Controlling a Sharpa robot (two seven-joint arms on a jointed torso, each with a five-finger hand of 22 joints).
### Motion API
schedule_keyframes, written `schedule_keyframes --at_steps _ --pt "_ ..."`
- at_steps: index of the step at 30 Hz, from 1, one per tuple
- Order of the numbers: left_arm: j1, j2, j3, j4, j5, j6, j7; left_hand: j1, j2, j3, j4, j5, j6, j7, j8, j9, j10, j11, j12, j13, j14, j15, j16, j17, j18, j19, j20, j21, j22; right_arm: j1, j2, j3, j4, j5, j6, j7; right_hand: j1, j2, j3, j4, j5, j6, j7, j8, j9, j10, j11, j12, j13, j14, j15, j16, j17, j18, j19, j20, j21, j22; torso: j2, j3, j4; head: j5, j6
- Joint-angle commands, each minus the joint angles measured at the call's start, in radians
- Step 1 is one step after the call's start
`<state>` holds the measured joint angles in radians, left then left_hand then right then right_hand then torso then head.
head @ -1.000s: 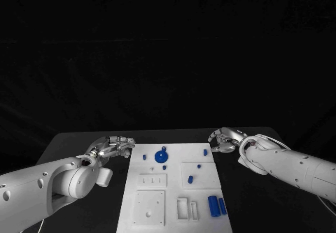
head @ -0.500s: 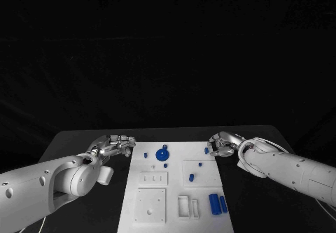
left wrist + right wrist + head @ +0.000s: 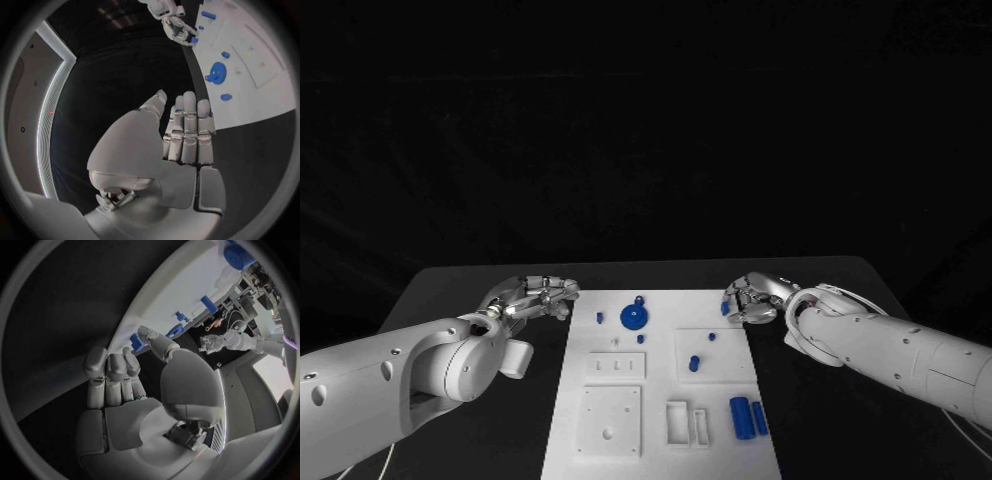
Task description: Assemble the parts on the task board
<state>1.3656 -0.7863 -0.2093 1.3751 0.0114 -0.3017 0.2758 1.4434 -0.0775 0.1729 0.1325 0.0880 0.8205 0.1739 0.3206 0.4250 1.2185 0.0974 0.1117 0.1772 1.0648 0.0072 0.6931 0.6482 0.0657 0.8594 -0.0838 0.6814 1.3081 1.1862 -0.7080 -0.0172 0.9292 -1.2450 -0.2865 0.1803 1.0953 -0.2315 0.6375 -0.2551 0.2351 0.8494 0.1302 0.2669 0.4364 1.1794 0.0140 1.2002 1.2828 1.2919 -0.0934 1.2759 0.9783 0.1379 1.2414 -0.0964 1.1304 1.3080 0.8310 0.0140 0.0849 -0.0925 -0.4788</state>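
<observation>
Several parts: small blue pieces lie scattered over the task board (image 3: 733,440), none of them held.
Task board: white plate in the middle of the black worktop (image 3: 459,290), running from near to far.
Blue disc: the blue disc (image 3: 633,318) sits on the far left part of the board, a small blue peg (image 3: 599,320) just to its left.
Blue cylinders: two blue cylinders (image 3: 741,417) lie side by side near the board's near right corner.
Edge piece: a small blue piece (image 3: 727,309) stands at the far right edge of the board, just beside the right fingers.
Right robot hand: the right robot hand (image 3: 753,299) hovers at the far right edge, fingers curled loosely and apart, nothing in them.
Left robot hand: the left robot hand (image 3: 538,297) hangs just off the far left edge, fingers straight and close together, holding nothing.
Step in hand: likely the first reach, the right robot hand closing in on the edge piece.
Next move: it calls for a fine pinch on that piece without knocking it off the board.
</observation>
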Motion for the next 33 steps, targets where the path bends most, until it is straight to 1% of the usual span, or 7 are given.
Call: schedule_keyframes --at_steps 1,7,11,18,21,25,33 --pt "0.0 0.002 0.001 0.001 0.002 0.015 0.008 0.008 0.001 -0.002 0.005 -0.003 0.007 0.001 -0.005 0.002 0.006 0.003 -0.004 0.002 -0.005 0.0 0.003 -0.002 0.013 0.001 -0.007 0.003 0.004 -0.001 0.003 -0.002 -0.004 0.003 0.001 0.003 -0.011 0.008 -0.004 0.008 -0.008 0.002 -0.007 0.006 0.002 0.002 -0.004 0.0 0.001 0.004 -0.006 -0.005 0.001 0.124 -0.001 0.006 -0.003 0.016 0.0 -0.0008 0.0012 0.002 -0.001" --pt "0.0 0.002 0.001 0.001 0.001 0.015 0.007 0.008 0.001 -0.002 0.005 -0.003 0.007 0.001 -0.005 0.002 0.006 0.003 -0.005 0.002 -0.005 0.0 0.003 -0.002 0.013 0.001 -0.007 0.003 0.004 -0.001 0.014 -0.003 -0.007 0.004 0.001 0.002 -0.016 0.014 -0.002 0.018 -0.021 0.007 -0.007 0.01 0.003 0.005 -0.004 0.002 0.002 0.005 -0.006 -0.005 0.003 0.124 -0.001 0.006 -0.003 0.016 0.0 -0.0007 -0.0004 0.003 -0.003" --pt "0.0 0.003 0.001 0.001 0.001 0.014 0.007 0.009 0.001 -0.003 0.006 -0.004 0.007 0.001 -0.005 0.002 0.006 0.003 -0.005 0.002 -0.005 0.0 0.003 -0.002 0.013 0.001 -0.007 0.003 0.004 -0.001 0.018 -0.003 -0.005 0.004 0.0 -0.002 -0.01 0.021 0.015 0.028 -0.065 0.021 -0.008 0.018 0.005 0.009 -0.004 0.006 0.004 0.005 -0.006 -0.006 0.006 0.124 -0.001 0.005 -0.003 0.015 -0.001 -0.0006 -0.0003 0.003 -0.004" --pt "0.0 0.002 0.001 0.001 0.001 0.014 0.007 0.009 0.001 -0.003 0.006 -0.004 0.007 0.001 -0.005 0.002 0.006 0.003 -0.005 0.002 -0.005 0.001 0.003 -0.002 0.013 0.001 -0.007 0.003 0.004 -0.001 0.02 -0.003 -0.007 0.003 -0.003 -0.004 -0.008 0.025 0.038 0.04 -0.094 0.051 -0.004 0.032 0.008 0.012 0.0 0.009 0.005 0.006 -0.003 -0.007 0.01 0.124 -0.001 0.004 -0.002 0.016 -0.002 -0.0007 -0.0004 0.003 -0.004" --pt "0.0 0.002 0.001 0.001 0.001 0.015 0.007 0.009 0.001 -0.003 0.006 -0.004 0.007 0.001 -0.005 0.002 0.006 0.003 -0.005 0.002 -0.005 0.001 0.003 -0.002 0.013 0.001 -0.007 0.003 0.004 -0.001 0.02 -0.003 -0.007 0.003 -0.004 -0.004 -0.003 0.028 0.054 0.044 -0.125 0.07 -0.002 0.039 0.01 0.013 0.002 0.01 0.005 0.007 -0.001 -0.007 0.012 0.124 0.0 0.004 -0.001 0.016 -0.001 -0.0007 -0.0012 0.003 -0.004" --pt "0.0 0.002 0.001 0.001 0.001 0.015 0.006 0.009 0.001 -0.003 0.007 -0.004 0.007 0.001 -0.005 0.002 0.006 0.003 -0.006 0.002 -0.005 0.001 0.003 -0.002 0.013 0.001 -0.007 0.003 0.004 -0.001 0.02 -0.003 -0.007 0.001 -0.006 -0.006 -0.001 0.032 0.071 0.05 -0.147 0.085 -0.005 0.044 0.01 0.015 -0.001 0.011 0.005 0.008 -0.003 -0.008 0.014 0.124 0.0 0.004 0.0 0.016 -0.001 0.0002 -0.0012 0.003 -0.005" --pt "0.0 0.002 0.001 0.0 0.0 0.016 0.005 0.009 0.001 -0.004 0.007 -0.004 0.007 0.001 -0.006 0.002 0.006 0.003 -0.006 0.003 -0.005 0.001 0.003 -0.002 0.012 0.0 -0.007 0.003 0.004 -0.001 0.02 -0.003 -0.006 -0.002 -0.011 -0.008 0.0 0.035 0.083 0.053 -0.163 0.098 -0.008 0.048 0.01 0.016 -0.004 0.012 0.006 0.008 -0.006 -0.009 0.016 0.124 0.0 0.004 0.001 0.016 -0.001 0.0003 -0.0007 0.003 -0.004"
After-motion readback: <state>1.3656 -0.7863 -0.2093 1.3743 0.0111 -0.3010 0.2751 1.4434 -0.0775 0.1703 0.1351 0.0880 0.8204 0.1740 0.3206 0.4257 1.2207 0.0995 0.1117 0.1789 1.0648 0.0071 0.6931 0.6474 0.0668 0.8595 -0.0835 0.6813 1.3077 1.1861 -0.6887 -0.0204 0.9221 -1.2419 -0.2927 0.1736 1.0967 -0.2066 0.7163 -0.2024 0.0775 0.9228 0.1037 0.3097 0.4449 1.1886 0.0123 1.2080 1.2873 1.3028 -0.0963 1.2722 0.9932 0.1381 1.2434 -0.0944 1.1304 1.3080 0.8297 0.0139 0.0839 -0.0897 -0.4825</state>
